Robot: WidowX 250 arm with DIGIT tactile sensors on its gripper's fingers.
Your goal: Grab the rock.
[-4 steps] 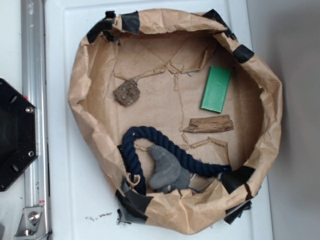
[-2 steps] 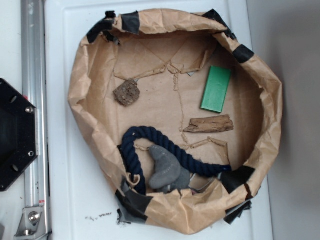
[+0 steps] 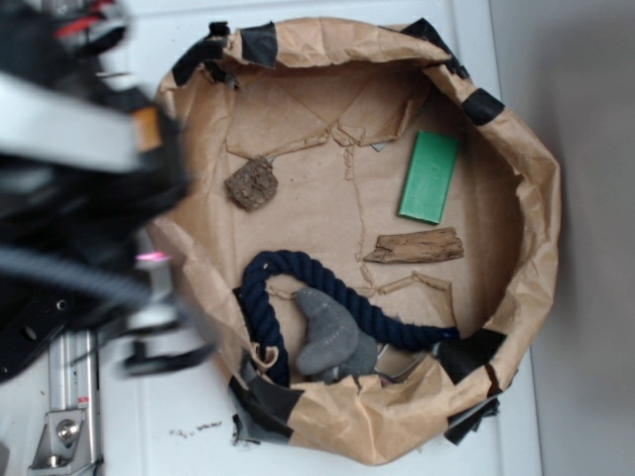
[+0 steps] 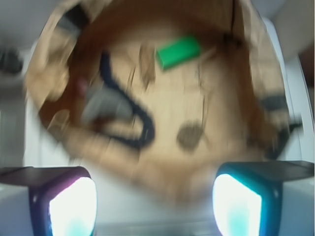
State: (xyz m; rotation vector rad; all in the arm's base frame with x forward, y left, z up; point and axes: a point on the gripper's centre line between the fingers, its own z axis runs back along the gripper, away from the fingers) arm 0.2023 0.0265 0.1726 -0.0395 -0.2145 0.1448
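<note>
A brown paper basin (image 3: 159, 188) with a crumpled, rolled rim patched in black tape fills the centre of the exterior frame, standing on a white bench (image 3: 149, 397). The grey soft toy lies at the lower centre of the basin floor, close under the bottom rim, with a dark blue rope (image 3: 266, 270) curling around its left and upper sides and running off to the lower right; the 2 appear to touch. The middle of the floor is bare paper, and the rest sits well apart: a small brown rock at upper left, a green block (image 3: 430, 177) at upper right, and a flat wood strip (image 3: 415, 246) right of centre. The robot arm (image 3: 74, 198) is a heavy blur over the left edge of the frame, overlapping the basin's left rim. A metal rail (image 3: 71, 397) shows at the lower left. In the wrist view, itself blurred, the claw (image 4: 155, 199) shows 2 glowing pads (image 4: 73, 206) spread wide at the bottom corners with nothing between them, and it sits outside the near rim of the basin. There the soft toy is at centre left, the rope (image 4: 140, 118) beside it, the green block (image 4: 178, 51) near the top
</note>
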